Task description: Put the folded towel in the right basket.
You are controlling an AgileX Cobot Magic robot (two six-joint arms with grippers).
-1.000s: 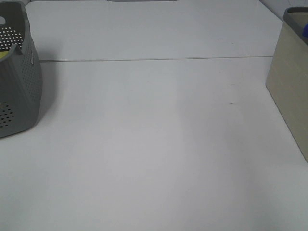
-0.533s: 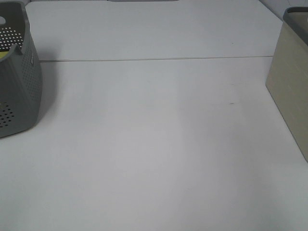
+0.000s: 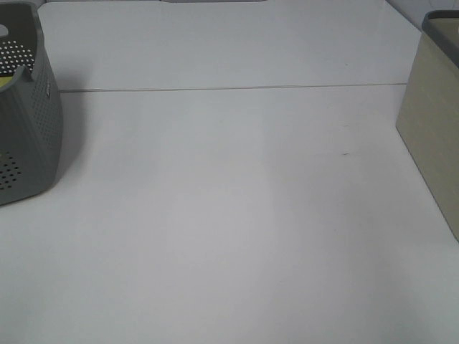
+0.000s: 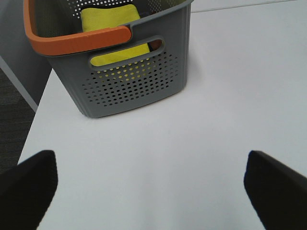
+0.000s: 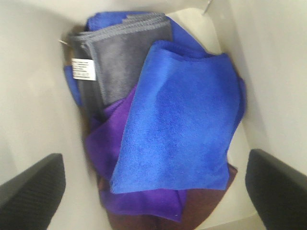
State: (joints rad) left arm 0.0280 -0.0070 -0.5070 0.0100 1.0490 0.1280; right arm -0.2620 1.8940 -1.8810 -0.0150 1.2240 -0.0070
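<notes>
The folded blue towel (image 5: 184, 120) lies inside the beige right basket (image 3: 432, 122), on top of grey, purple and dark red cloths. The basket's pale inner wall (image 5: 33, 124) shows in the right wrist view. My right gripper (image 5: 154, 158) hangs open and empty above the towel, its dark fingers (image 5: 33, 187) apart from the cloth. My left gripper (image 4: 149, 158) is open and empty over the bare table, in front of the grey left basket (image 4: 134, 81). Neither gripper shows in the exterior high view.
The grey perforated basket (image 3: 32, 129) with an orange handle (image 4: 76, 40) stands at the table's left edge and holds a yellow towel (image 4: 108, 17). The white table (image 3: 229, 215) spans between the two baskets, with a seam line across its far part.
A bit of blue that showed above the right basket's rim a second ago has dropped out of the exterior view. The baskets have not moved.
</notes>
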